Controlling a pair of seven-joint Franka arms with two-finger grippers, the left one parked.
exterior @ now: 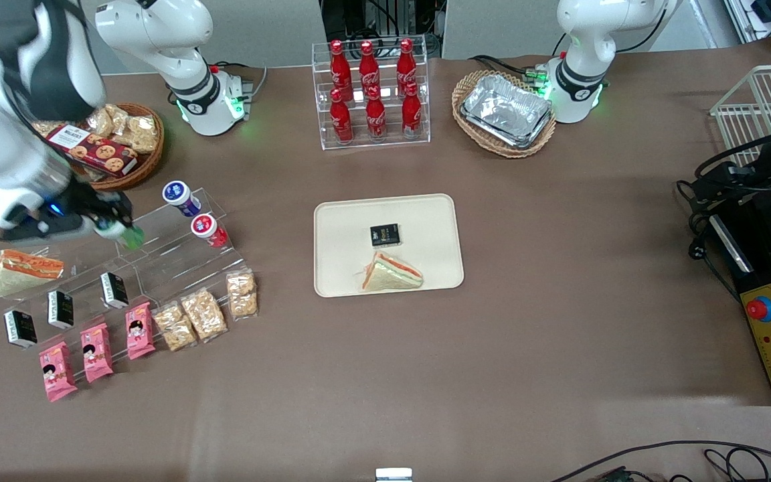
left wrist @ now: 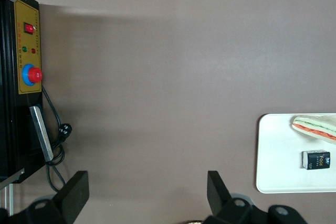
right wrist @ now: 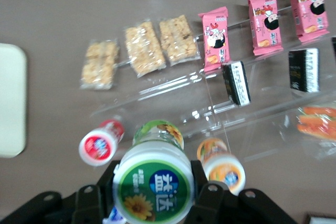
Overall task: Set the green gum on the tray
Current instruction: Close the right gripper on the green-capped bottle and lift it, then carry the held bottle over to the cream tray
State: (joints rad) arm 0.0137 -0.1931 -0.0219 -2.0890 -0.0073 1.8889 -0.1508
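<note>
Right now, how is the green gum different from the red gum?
The green gum has a green body and a green sunflower label; the red gum has a red body and a red-and-blue label. The green gum is held in the gripper above the clear display stand, while the red gum sits on that stand, untouched. Both are small round canisters with white lids, and neither is on the tray.

Glossy plastic green gum (right wrist: 152, 187); matt, smooth beige tray (exterior: 338, 268); clear stepped stand (exterior: 171, 251), seemingly acrylic.
</note>
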